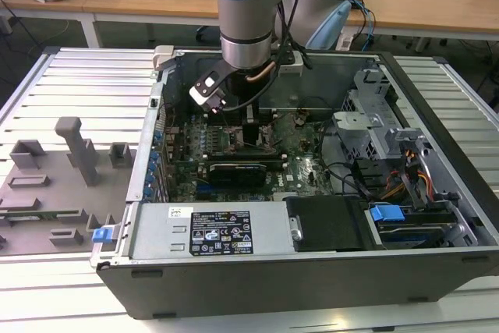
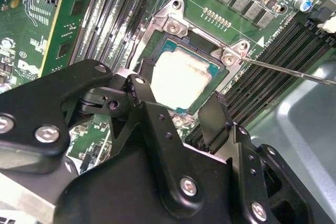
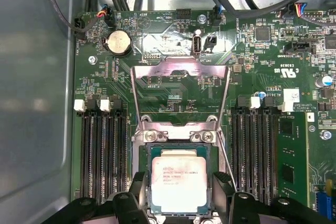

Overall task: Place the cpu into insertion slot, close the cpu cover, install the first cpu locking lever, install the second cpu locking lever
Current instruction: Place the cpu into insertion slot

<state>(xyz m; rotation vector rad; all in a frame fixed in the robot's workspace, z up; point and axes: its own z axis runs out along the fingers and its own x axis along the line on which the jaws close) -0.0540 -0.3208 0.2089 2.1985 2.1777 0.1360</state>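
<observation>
Black gripper (image 3: 179, 181) points straight down, spread astride the cpu (image 3: 178, 171) in the insertion slot (image 3: 146, 156).

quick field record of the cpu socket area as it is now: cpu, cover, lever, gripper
cpu: lying flat in the insertion slot, metal top up
cpu cover: open, tipped back away from the insertion slot
locking lever: thin rod sticking out beside the insertion slot, not hooked down
gripper: straddling the cpu, close above it
memory slots: long dark rows on either side of the insertion slot
</observation>
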